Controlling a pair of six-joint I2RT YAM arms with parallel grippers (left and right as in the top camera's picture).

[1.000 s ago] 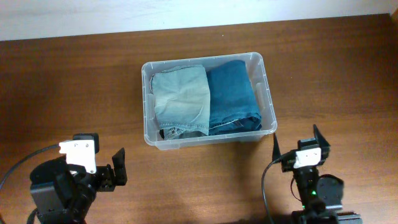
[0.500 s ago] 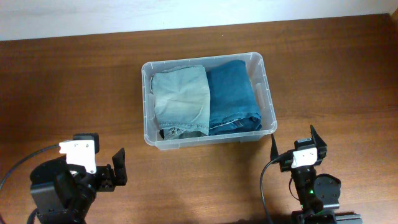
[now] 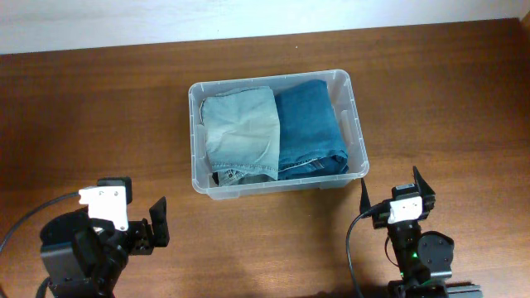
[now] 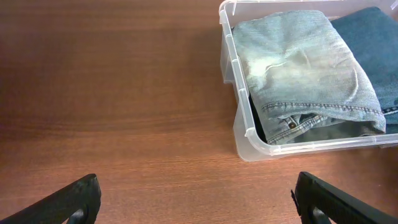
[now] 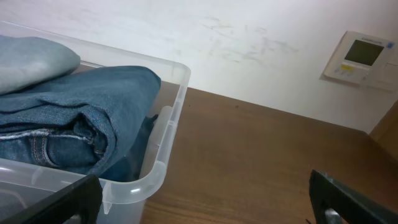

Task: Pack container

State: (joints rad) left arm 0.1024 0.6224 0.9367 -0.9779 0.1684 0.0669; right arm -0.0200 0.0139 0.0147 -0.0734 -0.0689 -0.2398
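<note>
container point(image 3: 281, 186), jeans point(image 3: 240, 132) inside, sits on wooden table point(image 3: 99, 108).

In the left wrist view the container point(image 4: 239, 118) runs off the right edge, so the dark jeans point(image 4: 376, 43) show only as a strip, and the fingers of the left gripper point(image 4: 196, 186) are cut by the bottom edge. The right wrist view crops the container at left and bottom, leaving a corner of the light jeans point(image 5: 31, 62); the wall panel point(image 5: 360, 57) has a screen too small to read.
</note>
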